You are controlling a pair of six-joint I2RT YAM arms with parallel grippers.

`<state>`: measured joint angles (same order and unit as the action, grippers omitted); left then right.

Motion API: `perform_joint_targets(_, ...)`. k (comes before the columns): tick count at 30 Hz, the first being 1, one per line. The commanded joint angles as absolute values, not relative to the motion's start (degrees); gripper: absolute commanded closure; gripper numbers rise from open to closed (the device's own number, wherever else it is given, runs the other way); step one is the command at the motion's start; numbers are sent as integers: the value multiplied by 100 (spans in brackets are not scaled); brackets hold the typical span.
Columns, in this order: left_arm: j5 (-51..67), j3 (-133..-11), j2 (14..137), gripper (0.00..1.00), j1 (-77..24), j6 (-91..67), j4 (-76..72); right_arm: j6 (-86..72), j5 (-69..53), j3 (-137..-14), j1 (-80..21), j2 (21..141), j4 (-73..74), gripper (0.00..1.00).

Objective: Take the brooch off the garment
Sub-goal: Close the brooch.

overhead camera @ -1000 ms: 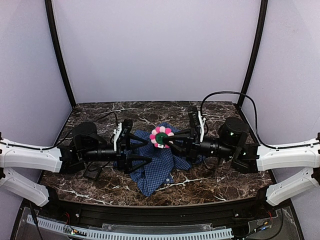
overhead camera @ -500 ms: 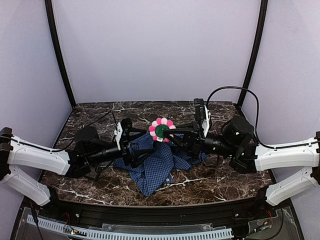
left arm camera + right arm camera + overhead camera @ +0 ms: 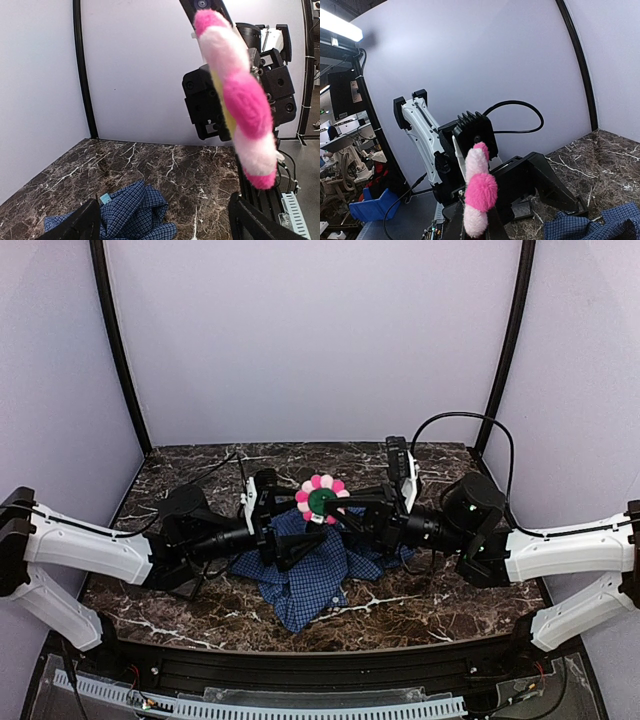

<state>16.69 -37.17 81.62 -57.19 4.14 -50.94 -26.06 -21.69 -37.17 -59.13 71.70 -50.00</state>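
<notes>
The pink flower brooch [image 3: 319, 499] with its green centre is held up in my right gripper [image 3: 336, 510], which is shut on it, above the blue checked shirt [image 3: 310, 575] lying crumpled on the marble table. No cloth hangs from it. In the right wrist view the brooch [image 3: 479, 192] stands edge-on between the fingers. In the left wrist view it [image 3: 242, 97] hangs high, well above the shirt [image 3: 132, 212] and its light-blue tag [image 3: 105, 198]. My left gripper [image 3: 288, 536] is open and empty, low over the shirt's left part, just left of the brooch.
A small black square tray [image 3: 186, 584] lies under the left arm. The marble table [image 3: 430, 605] is closed in by white walls and black corner posts [image 3: 118, 350]. A black cable [image 3: 455, 428] loops above the right arm.
The right gripper has lifted the brooch a little higher off the shirt. The left arm has moved right, closer to the brooch, with its gripper still open.
</notes>
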Motion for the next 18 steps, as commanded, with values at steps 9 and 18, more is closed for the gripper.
perform_joint_targets(9,1908,-4006,8233,11,-5972,528,-5122,-2646,-1991,-3643,-5902,7185,-5168,100)
perform_joint_targets(18,1973,-3869,7926,11,-5988,392,-5242,-2624,-1949,-3707,-5905,7348,-5063,100)
